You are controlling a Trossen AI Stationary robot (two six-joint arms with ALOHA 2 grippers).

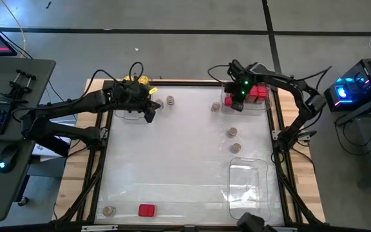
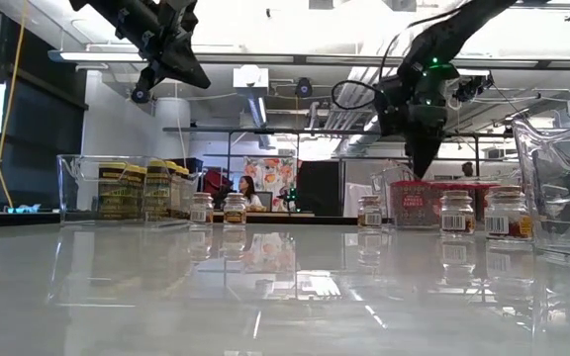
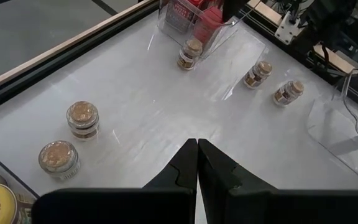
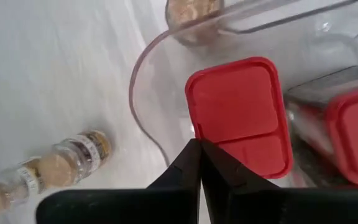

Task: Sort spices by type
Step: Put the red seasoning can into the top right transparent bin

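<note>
A red square-topped box [image 4: 238, 115] stands upright, lid up, inside the clear tray [image 1: 261, 103] at the table's far right corner, beside another red box [image 4: 353, 134]. The right gripper [image 4: 197, 146] hangs directly over it, fingers pressed together and empty. The left gripper [image 3: 197, 149], likewise closed on nothing, hovers well away from that tray.

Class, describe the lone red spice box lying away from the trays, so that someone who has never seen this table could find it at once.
Start at the table's near edge, the one farthest from both arms' grippers and the far trays. Towards its left corner lies the red square-topped box, flat on the bare surface. Its only neighbour there is a brown-lidded round jar; the box alone is red and square.
</note>
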